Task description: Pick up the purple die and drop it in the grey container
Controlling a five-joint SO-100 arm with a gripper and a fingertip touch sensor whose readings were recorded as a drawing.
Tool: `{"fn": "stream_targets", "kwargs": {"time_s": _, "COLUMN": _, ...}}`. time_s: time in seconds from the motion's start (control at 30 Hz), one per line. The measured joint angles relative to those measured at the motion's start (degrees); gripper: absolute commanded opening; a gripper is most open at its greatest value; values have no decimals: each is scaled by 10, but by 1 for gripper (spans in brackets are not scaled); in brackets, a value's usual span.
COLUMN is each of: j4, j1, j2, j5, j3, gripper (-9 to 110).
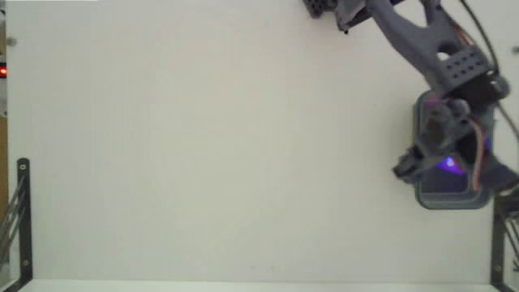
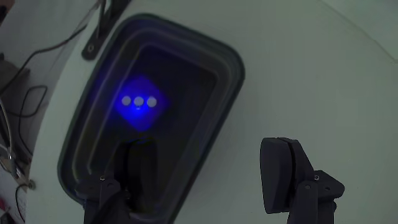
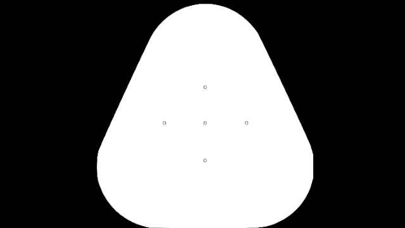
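Note:
The purple die [image 2: 142, 103] glows blue-violet on the floor of the grey container [image 2: 231, 62], three white pips in a row on its upper face. In the fixed view the die [image 1: 449, 165] shows as a small violet glow inside the container [image 1: 442, 199] at the right edge of the table, mostly covered by the arm. My gripper [image 2: 211, 171] hangs open above the container. One finger [image 2: 140, 165] is over the container's inside, the other finger [image 2: 283, 171] is outside its rim over the white table. Nothing is between them.
The white table [image 1: 203, 146] spreads left of the container. Black metal brackets [image 1: 23, 219] stand at the table's left and right edges. Cables [image 2: 25, 99] lie off the table's edge in the wrist view.

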Motion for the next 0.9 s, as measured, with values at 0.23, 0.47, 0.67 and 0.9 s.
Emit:
{"fn": "stream_targets", "kwargs": {"time_s": 0.23, "j4": -1, "j1": 41, "j2": 57, "j5": 1, "j3": 57, "gripper": 110}}
{"fn": "stream_targets", "kwargs": {"time_s": 0.47, "j4": -2, "j1": 83, "j2": 114, "j5": 0, "j3": 116, "gripper": 110}}
{"fn": "stream_targets", "kwargs": {"time_s": 0.67, "j4": -3, "j1": 127, "j2": 165, "j5": 0, "j3": 160, "gripper": 110}}
{"fn": "stream_targets", "kwargs": {"time_s": 0.9, "j4": -3, "j1": 171, "j2": 224, "j5": 0, "j3": 217, "gripper": 110}}
